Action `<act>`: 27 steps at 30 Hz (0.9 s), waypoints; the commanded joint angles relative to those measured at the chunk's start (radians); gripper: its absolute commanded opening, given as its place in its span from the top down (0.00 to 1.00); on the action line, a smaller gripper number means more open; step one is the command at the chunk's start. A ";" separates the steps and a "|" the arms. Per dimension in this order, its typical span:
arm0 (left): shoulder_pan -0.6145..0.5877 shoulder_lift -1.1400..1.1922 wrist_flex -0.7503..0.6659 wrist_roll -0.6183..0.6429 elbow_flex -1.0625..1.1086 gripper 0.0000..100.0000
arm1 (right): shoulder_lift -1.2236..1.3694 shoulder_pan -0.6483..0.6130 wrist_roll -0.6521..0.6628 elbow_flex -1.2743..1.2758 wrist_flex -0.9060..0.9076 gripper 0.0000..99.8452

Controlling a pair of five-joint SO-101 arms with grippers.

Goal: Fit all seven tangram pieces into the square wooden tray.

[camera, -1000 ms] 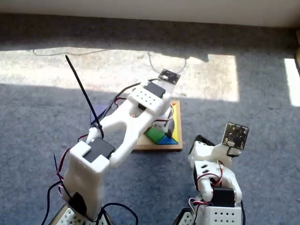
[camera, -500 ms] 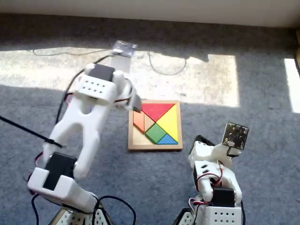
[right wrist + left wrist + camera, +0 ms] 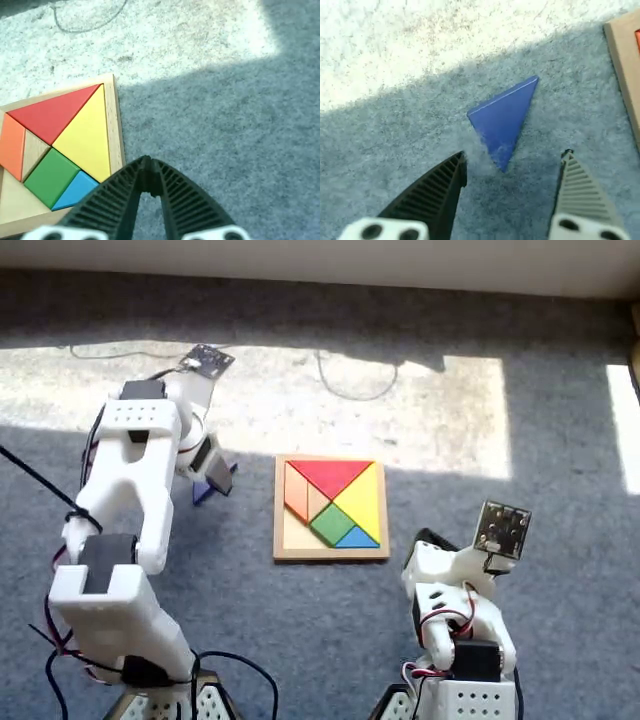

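The square wooden tray [image 3: 281, 508] lies mid-carpet and holds red [image 3: 330, 478], yellow [image 3: 363, 502], orange [image 3: 296, 498], tan, green [image 3: 331, 523] and light blue pieces, with bare wood at its near left corner. A dark blue triangle [image 3: 504, 119] lies flat on the carpet left of the tray [image 3: 624, 55]. My left gripper [image 3: 514, 156] is open just above the carpet, and the triangle's near tip sits between its fingertips without touching them. In the high view this gripper [image 3: 212, 472] partly covers the triangle [image 3: 201, 491]. My right gripper [image 3: 146, 162] is shut on nothing, near the tray's right front corner.
The right arm [image 3: 455, 610] is folded low at the front right. A thin cable [image 3: 345, 390] lies on the sunlit carpet behind the tray. A sharp shadow edge crosses the carpet beside the blue triangle. Open carpet lies right of the tray.
My left arm has swung from over the tray to the left and now hangs over the blue triangle, leaving the tray uncovered. The right arm has not moved.
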 commanded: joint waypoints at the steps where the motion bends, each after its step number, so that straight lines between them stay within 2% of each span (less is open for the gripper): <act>1: -0.013 0.058 -0.011 -0.083 -0.108 0.72 | -0.016 0.010 0.012 0.119 0.002 1.00; 6: -0.008 0.173 -0.009 -0.147 -0.196 0.72 | -0.016 0.010 0.012 0.119 0.002 1.00; 18: -0.007 0.352 -0.008 -0.147 -0.355 0.72 | -0.016 0.010 0.012 0.119 0.002 1.00; 24: 0.013 0.360 -0.005 -0.147 -0.352 0.83 | -0.016 0.010 0.012 0.119 0.002 1.00; 27: 0.022 0.360 0.040 -0.149 -0.354 0.87 | -0.016 0.010 0.012 0.119 0.002 1.00</act>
